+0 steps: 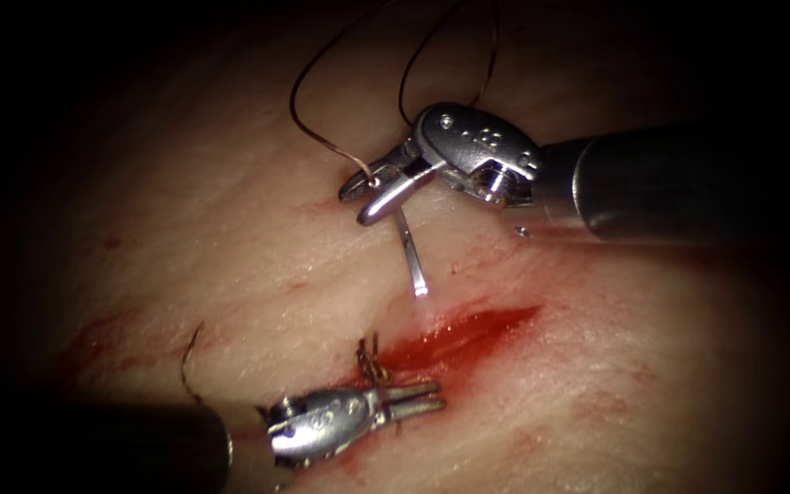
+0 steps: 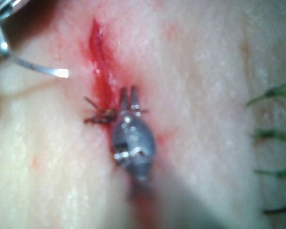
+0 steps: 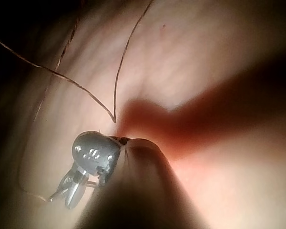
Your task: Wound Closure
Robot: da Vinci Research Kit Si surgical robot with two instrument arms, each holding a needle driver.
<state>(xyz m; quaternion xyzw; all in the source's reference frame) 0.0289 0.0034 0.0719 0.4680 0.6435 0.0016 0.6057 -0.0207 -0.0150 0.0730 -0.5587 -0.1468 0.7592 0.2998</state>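
My right tool [image 1: 369, 194] is shut on the curved needle [image 1: 411, 254] near its thread end. The needle hangs free above the tissue [image 1: 230, 229], its tip just over the far edge of the red cut [image 1: 468, 329], not in the tissue. Thread [image 1: 322, 137] runs from the needle's end up in loops behind the tool. My left tool [image 1: 418, 400] lies at the cut's left end beside a tied knot [image 1: 372, 359], jaws slightly open and holding nothing. The left wrist view shows that tool [image 2: 129, 98], the knot [image 2: 99, 115] and the needle [image 2: 43, 69]. The right wrist view shows the right tool [image 3: 68, 192] and thread [image 3: 115, 86].
Red fluid fills the cut and stains the tissue left of the knot. A short thread tail [image 1: 189, 361] curls on the tissue above the left shaft. Dark green marks [image 2: 271, 90] line the tissue in the left wrist view.
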